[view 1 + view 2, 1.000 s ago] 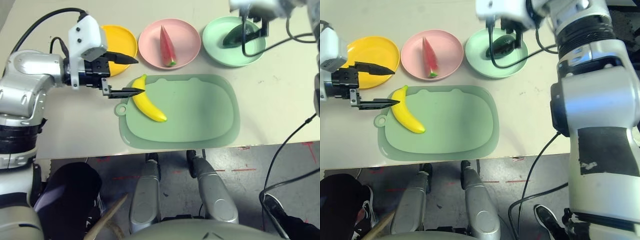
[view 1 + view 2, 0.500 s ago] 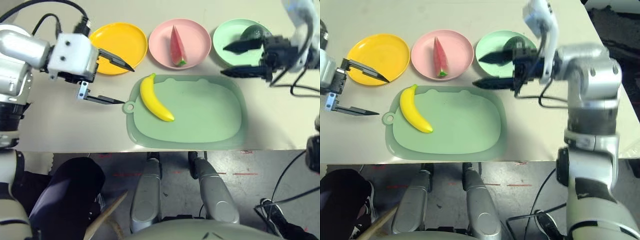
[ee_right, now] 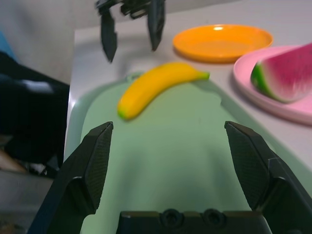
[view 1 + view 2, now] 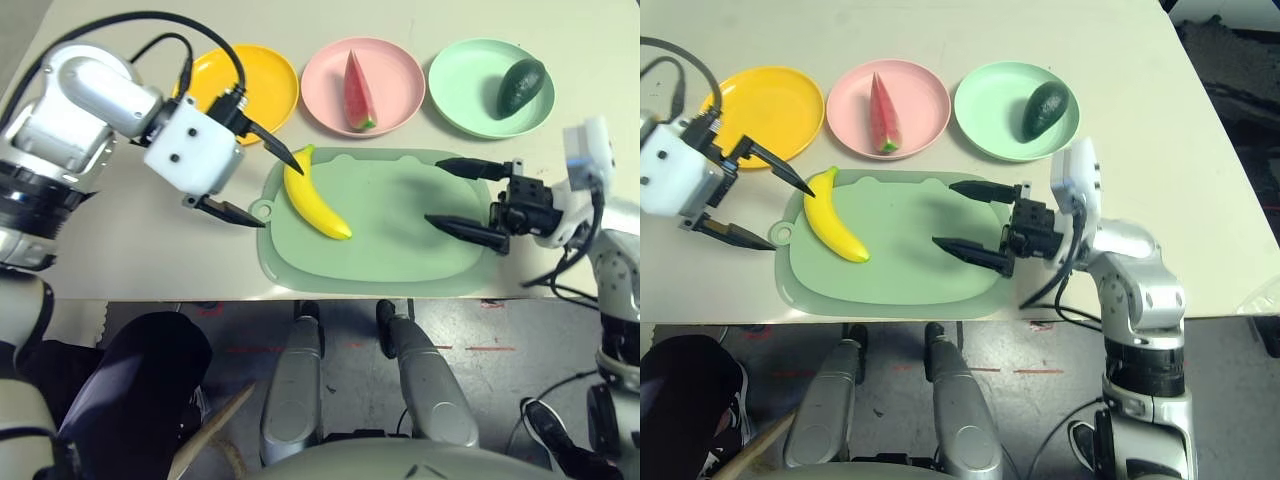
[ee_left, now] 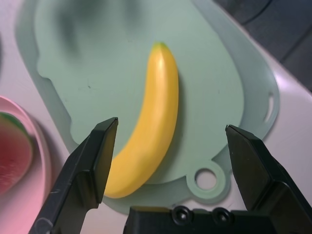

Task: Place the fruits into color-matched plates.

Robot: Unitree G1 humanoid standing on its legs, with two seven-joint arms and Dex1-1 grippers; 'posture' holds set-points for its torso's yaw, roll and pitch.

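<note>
**Banana still to go; two fruits already on their plates**

The desk (image 4: 120, 265) carries a pale green mat (image 4: 400, 250) near its front edge, and three plates in a row toward the far edge. The yellow plate (image 4: 268, 78) is bare. The pink plate (image 4: 390, 85) holds the watermelon wedge (image 4: 356, 90), and the mint green plate (image 4: 465, 95) holds the avocado (image 4: 521, 86). The banana (image 4: 312, 193) lies on the mat's left part, its stem end pointing toward the yellow plate.

The left gripper (image 4: 255, 187) hangs at the mat's left edge, released, its fingers spread wide with one tip just beside the banana's stem end; in the left wrist view the banana (image 5: 145, 131) lies between the two fingers. The right gripper (image 4: 455, 196) hovers over the mat's right part, also released and holding nothing.

The banana looks smooth and curved, so a grip near the stem end could let it swivel or slip out. A low approach could also catch the mat's hanging loop (image 4: 264, 211) and drag the mat.

Open room is good: bare desk lies left of the mat, and the way to the yellow plate is short and free. The mat's front edge sits close to the desk's front edge.
</note>
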